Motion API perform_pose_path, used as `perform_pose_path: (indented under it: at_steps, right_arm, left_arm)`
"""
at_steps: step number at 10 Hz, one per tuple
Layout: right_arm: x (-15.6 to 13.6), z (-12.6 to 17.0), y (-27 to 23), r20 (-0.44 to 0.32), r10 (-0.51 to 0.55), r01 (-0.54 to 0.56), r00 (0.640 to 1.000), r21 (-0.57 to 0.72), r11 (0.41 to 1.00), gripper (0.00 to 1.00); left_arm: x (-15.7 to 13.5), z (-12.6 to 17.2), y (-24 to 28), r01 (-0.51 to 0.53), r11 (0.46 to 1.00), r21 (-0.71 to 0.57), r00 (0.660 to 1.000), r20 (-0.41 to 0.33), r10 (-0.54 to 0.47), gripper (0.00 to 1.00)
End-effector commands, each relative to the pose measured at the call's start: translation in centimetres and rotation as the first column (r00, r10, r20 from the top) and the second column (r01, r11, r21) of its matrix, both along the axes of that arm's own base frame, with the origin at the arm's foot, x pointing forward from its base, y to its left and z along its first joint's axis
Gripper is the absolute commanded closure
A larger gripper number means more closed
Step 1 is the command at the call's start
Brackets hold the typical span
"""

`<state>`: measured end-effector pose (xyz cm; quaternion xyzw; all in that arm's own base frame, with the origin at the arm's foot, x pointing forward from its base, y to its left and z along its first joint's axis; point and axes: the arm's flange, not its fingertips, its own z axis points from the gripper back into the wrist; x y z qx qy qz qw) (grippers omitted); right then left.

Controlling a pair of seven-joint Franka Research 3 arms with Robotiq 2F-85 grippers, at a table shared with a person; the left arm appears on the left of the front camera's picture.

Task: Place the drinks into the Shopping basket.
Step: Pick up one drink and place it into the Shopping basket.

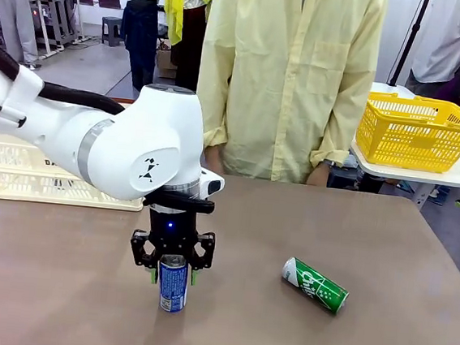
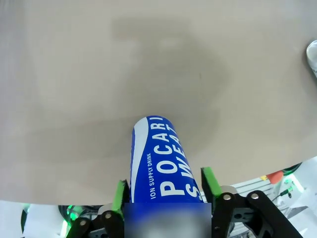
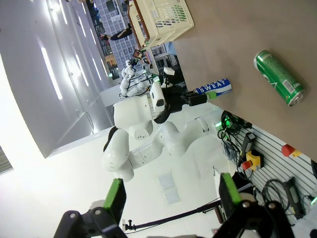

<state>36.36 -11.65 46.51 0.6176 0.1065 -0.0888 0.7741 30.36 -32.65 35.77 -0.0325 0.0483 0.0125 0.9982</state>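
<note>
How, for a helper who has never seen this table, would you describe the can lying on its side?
Start at the brown table in front of the person in the yellow shirt. Toward its right side lies the green can. It alone lies down; the blue can stands upright between the left gripper's fingers.

Glossy white left arm, black cable, black jaws, green pads.
</note>
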Motion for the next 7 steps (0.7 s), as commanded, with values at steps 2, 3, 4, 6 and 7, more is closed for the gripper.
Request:
perform_pose_path:
  at_steps: [2,3,4,6,7]
  right_arm:
    - [0.0,0.4,-0.1,-0.004,0.004,-0.004,1.000,-0.005,1.000,0.00]
    - [0.0,0.4,-0.1,-0.004,0.004,-0.004,1.000,-0.005,1.000,0.00]
    - [0.0,0.4,-0.1,-0.004,0.004,-0.004,1.000,-0.005,1.000,0.00]
    - [0.0,0.4,-0.1,-0.004,0.004,-0.004,1.000,-0.005,1.000,0.00]
    - [0.0,0.4,-0.1,-0.004,0.004,-0.004,1.000,-0.005,1.000,0.00]
  left_arm:
    - [0.4,-0.2,-0.4,-0.028,0.999,0.021,0.999,0.029,0.028,1.00]
    - [0.4,-0.2,-0.3,-0.033,0.999,0.021,0.999,0.035,0.032,1.00]
    - [0.4,-0.3,-0.2,-0.038,0.999,0.017,0.999,0.035,0.038,1.00]
    - [0.4,0.5,0.3,-0.057,0.998,0.016,0.997,0.056,0.056,1.00]
    - [0.3,2.5,1.1,-0.065,0.998,0.005,0.995,0.081,0.064,1.00]
